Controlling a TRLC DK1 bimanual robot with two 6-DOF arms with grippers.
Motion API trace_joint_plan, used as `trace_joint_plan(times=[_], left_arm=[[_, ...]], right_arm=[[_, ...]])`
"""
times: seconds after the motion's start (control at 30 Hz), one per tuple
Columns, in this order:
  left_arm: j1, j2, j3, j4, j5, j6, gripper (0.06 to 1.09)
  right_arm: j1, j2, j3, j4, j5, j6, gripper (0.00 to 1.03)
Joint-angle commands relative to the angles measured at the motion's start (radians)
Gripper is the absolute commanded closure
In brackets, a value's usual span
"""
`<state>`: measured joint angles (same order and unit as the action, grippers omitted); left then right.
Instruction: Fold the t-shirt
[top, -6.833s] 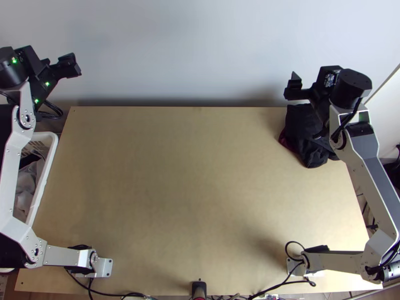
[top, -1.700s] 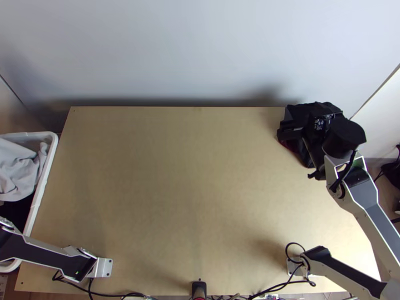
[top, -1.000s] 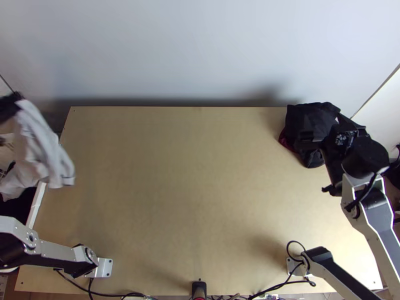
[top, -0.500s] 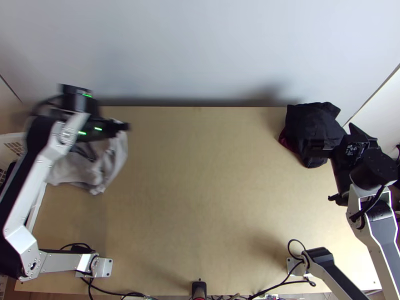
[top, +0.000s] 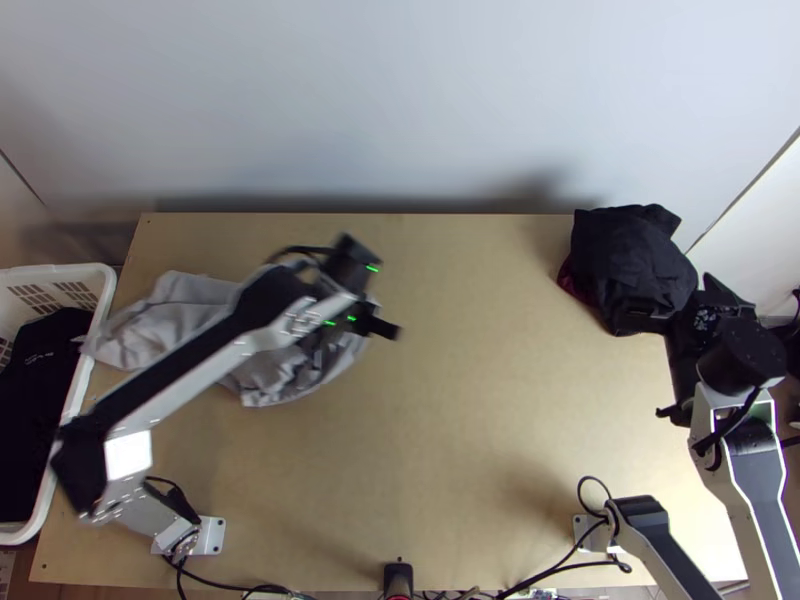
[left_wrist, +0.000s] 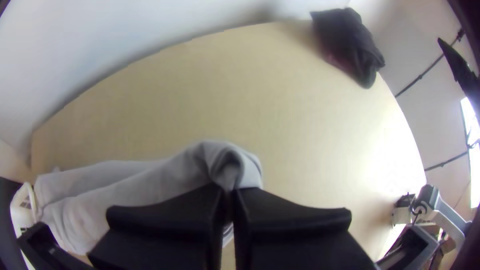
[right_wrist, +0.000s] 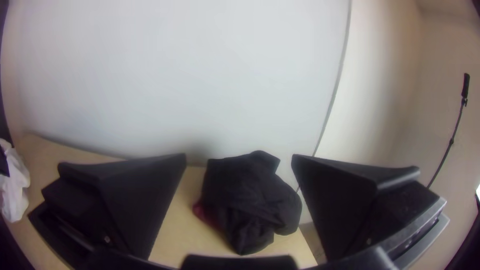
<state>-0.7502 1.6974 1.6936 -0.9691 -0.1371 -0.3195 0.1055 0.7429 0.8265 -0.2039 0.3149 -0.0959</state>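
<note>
Well, across the big wooden table (top: 450, 430) we go, the white basket (top: 77, 400) sitting along its left edge in the top view, and the grey t-shirt (top: 180, 310) trails from right beside that rim towards the middle of the board. Here's the danger! That trailing end sits so close to the basket that it could snag as the cloth is drawn away, and with a single pinch doing all the work, a hard tug might slip it free or drop it in a twisted heap. Any fold made from that would come out crooked, so spreading looks like the first job.

And what a rumple it is: pale, soft, long creases down its length, bunched tight at the held end, nothing folded yet. Which part is pinched? Cannot tell.

Over at the far right corner, a dark cloth bundle (top: 630, 260) sits in a lump, well apart from the shirt. The right gripper (right_wrist: 237, 159) waits close by, fingers spread wide, holding nothing. But the left gripper (left_wrist: 228, 197), oh, that one's clamped together on a gathered pinch of grey!
</note>
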Motion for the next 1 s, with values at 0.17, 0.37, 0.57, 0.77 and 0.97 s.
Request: trace_joint_plan(times=[0.17, 0.37, 0.57, 0.77, 0.97], left_arm=[[-0.245, 0.441, 0.405, 0.010, -0.013, 0.042, 1.04], [-0.313, 0.642, 0.610, 0.087, 0.033, 0.062, 1.04], [-0.387, 0.732, 0.630, 0.222, 0.068, 0.069, 1.04], [-0.400, 0.760, 0.623, 0.412, 0.119, -0.044, 1.04], [-0.402, 0.769, 0.620, 0.665, 0.151, -0.155, 1.04]], right_arm=[[-0.109, -0.142, -0.093, -0.051, 0.001, 0.053, 0.05], [-0.164, -0.234, -0.095, -0.143, 0.001, 0.085, 0.05], [-0.204, -0.347, -0.110, -0.249, 0.001, 0.104, 0.05], [-0.210, -0.445, -0.145, -0.302, 0.001, 0.111, 0.05], [-0.214, -0.474, -0.139, -0.321, 0.000, 0.111, 0.07]])
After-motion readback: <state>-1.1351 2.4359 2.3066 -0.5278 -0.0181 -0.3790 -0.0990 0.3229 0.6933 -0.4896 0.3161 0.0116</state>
